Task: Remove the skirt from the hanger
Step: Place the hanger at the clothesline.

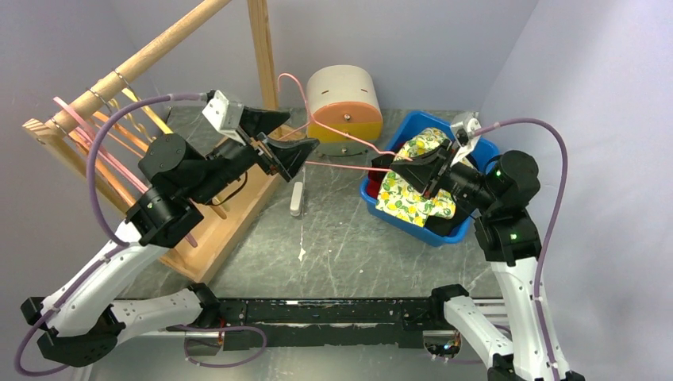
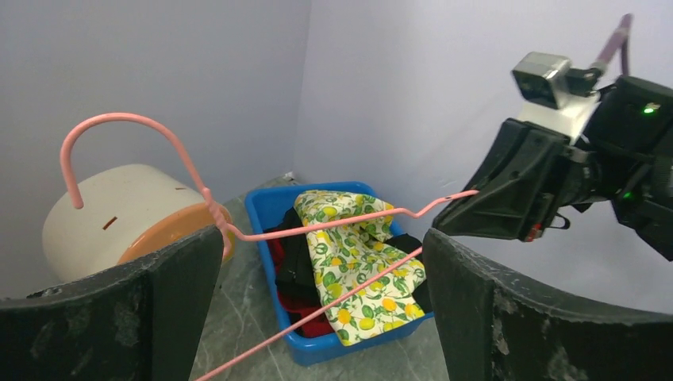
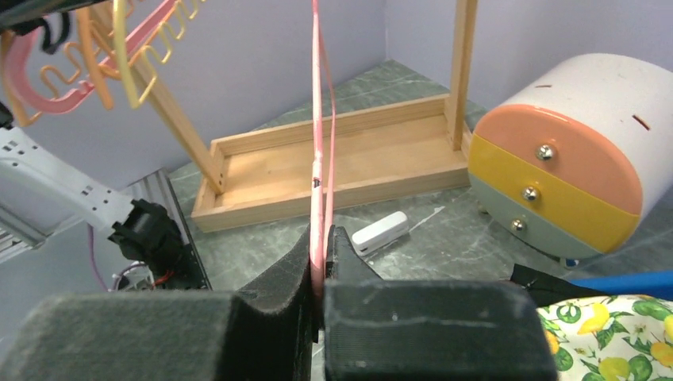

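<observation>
- My right gripper (image 3: 321, 266) is clamped tight on one end of the pink hanger (image 3: 320, 198), wire pinched flat between the pads.
- My left gripper (image 1: 284, 136) is spread wide and gripping nothing; the hanger's wires pass through its gap, touching neither finger as far as I can see.
- The hanger's long axis runs across the table from jaw to jaw, hook end on my left side.
- The lemon-print skirt (image 1: 405, 190) lies in the blue bin (image 2: 270, 198), below the wire and right under my right wrist, which is the nearer arm.
- The wire looks bare, so I judge the skirt is off.
</observation>
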### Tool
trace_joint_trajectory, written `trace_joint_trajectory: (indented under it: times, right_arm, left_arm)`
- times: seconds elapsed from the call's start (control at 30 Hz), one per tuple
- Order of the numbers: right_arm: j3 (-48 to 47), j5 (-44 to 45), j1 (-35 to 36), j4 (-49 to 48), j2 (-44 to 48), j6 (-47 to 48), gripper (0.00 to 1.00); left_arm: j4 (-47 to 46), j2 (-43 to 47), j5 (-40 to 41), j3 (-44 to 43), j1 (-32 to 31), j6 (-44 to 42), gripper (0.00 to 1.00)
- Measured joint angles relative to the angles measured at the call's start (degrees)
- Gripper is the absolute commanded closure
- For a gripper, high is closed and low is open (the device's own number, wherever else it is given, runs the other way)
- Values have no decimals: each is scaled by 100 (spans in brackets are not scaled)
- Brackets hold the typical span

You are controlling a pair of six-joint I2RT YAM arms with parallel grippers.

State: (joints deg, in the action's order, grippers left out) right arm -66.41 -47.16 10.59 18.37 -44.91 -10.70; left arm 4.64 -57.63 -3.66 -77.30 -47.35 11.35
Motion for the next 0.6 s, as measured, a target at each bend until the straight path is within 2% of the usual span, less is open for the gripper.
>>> trace_joint_trajectory:
  times: [0.13,0.33,0.47,0.6]
  right_arm:
    - [20,157,0,-107,-219,-63,100]
    - [199,205,57,-852,-728,-560,100]
    - [157,444,354,-1338,-1163,-809,100]
    - [-273,802,892,-1609,-1725,-868,100]
  left_arm:
    - [15,173,-9,0,0,13,1]
    - [7,542,-72,13,0,87,1]
    - [-11,780,-186,13,0,164,1]
    - [-94,1008,-378,13,0,275,1]
